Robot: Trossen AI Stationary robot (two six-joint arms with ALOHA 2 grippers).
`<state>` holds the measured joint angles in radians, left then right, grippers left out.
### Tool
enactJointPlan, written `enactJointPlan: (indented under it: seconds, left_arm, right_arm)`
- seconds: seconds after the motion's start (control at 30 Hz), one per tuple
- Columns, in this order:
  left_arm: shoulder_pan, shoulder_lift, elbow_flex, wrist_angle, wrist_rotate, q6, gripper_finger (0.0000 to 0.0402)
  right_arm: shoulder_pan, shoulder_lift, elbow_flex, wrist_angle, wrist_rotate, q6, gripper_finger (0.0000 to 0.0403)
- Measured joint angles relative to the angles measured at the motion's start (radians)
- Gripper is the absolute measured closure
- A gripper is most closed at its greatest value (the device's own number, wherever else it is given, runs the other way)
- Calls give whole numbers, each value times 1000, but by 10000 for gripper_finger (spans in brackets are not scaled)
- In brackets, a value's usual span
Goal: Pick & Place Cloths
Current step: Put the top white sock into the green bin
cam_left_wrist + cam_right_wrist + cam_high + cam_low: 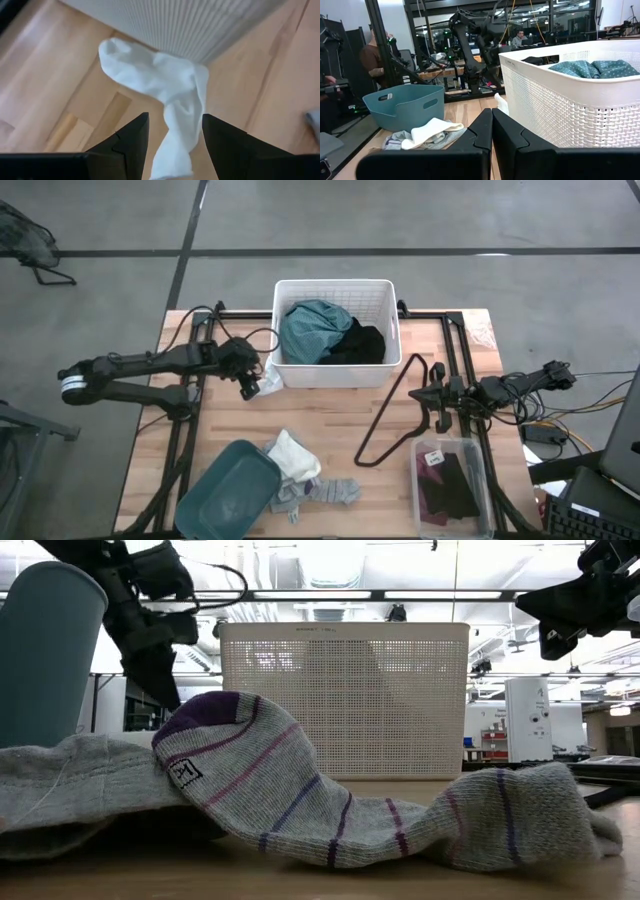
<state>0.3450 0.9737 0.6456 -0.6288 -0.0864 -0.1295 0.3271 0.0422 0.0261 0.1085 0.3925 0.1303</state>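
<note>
My left gripper (250, 387) hovers just off the white basket's (335, 370) near-left corner, pointing down, part open above a small white sock (165, 85). It shows dark at the top left of the low view (160, 690). Inside the basket lie a teal cloth (312, 330) and a black cloth (360, 345). A white cloth (292, 454) and a striped grey sock (322, 492) rest flat on the table by the teal bin (228, 488). My right gripper (430, 404) waits shut at the table's right, touching nothing. My left gripper has nothing between its two fingers (134, 137), coming from above and pointing down. The sock lies on the table beneath the fingertips, by the basket wall.
A bent black wire frame (388, 415) lies right of centre. A clear box (450, 485) with maroon and black cloths stands at the near right. Bare wood lies between basket and bin. People stand in the room beyond the table (370, 55).
</note>
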Motion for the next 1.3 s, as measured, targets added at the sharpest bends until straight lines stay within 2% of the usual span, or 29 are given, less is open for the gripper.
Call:
enactJointPlan:
  seconds: [0.2, 0.47, 0.63, 1.13, 1.3]
  left_arm:
    - [0, 0, -62, 62, 1, -1, 211]
    - [0, 0, -150, 170, 77, -14, 211]
    - [0, 0, -190, 225, 81, -39, 211]
    - [0, 34, -279, 279, 23, -138, 211]
    - [0, 53, -292, 289, 5, -146, 230]
  right_arm:
    - [0, 0, 0, 0, 0, 0, 394]
    - [0, 0, 0, 0, 0, 0, 394]
    - [0, 0, 0, 0, 0, 0, 394]
    - [0, 0, 0, 0, 0, 0, 394]
    - [0, 0, 0, 0, 0, 0, 394]
